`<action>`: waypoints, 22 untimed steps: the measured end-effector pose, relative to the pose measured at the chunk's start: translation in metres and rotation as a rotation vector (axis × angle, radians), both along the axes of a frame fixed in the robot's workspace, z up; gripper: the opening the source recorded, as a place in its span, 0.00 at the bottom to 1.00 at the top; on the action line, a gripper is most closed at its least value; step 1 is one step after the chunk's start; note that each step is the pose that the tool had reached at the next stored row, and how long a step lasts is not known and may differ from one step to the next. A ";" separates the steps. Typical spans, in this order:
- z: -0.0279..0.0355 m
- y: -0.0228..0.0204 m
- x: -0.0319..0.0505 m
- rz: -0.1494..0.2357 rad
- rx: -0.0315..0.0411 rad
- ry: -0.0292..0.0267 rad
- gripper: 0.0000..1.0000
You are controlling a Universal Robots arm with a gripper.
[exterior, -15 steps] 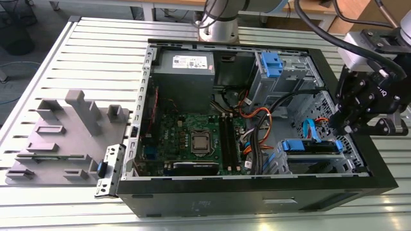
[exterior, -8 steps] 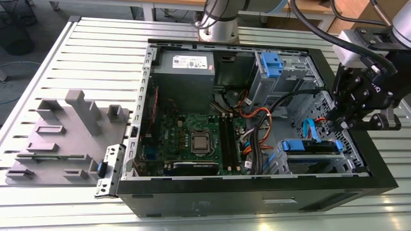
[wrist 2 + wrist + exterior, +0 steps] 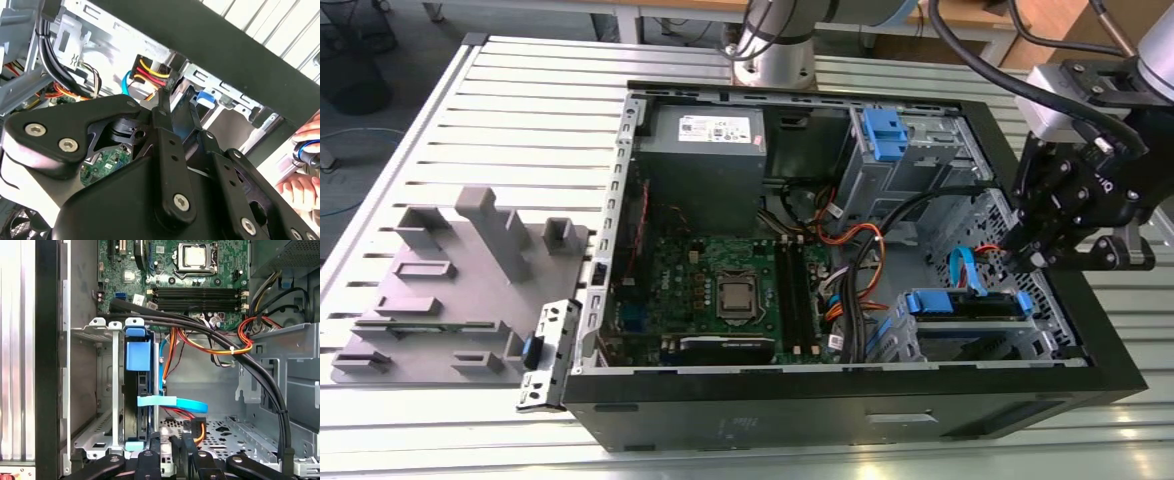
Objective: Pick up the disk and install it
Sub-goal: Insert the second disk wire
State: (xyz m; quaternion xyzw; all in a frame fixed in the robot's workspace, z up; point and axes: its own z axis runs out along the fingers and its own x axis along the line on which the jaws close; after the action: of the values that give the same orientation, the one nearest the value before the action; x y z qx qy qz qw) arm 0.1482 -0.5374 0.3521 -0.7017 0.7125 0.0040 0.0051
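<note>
On the tabletop (image 3: 534,110): one open computer case (image 3: 854,405) and one grey fixture (image 3: 454,290). The case holds one motherboard (image 3: 700,275), one processor socket (image 3: 736,297), one power supply (image 3: 704,140) and four memory slots (image 3: 197,296) (counted in the first wrist view). There is one disk (image 3: 142,405), one flat blue cable (image 3: 175,403) and one gripper (image 3: 1027,262). Blue bay tabs number two: an upper tab (image 3: 881,133) and a lower tab (image 3: 943,300).
</note>
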 end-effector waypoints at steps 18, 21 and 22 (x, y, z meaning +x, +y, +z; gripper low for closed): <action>-0.0075 0.0003 0.0065 0.000 -0.0004 0.0001 0.31; -0.0077 0.0003 0.0065 0.000 -0.0003 0.0001 0.31; -0.0077 0.0003 0.0065 0.000 -0.0003 0.0001 0.31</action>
State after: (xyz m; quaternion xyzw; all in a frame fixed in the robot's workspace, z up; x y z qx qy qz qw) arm 0.1548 -0.5371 0.3444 -0.7017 0.7125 0.0039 0.0050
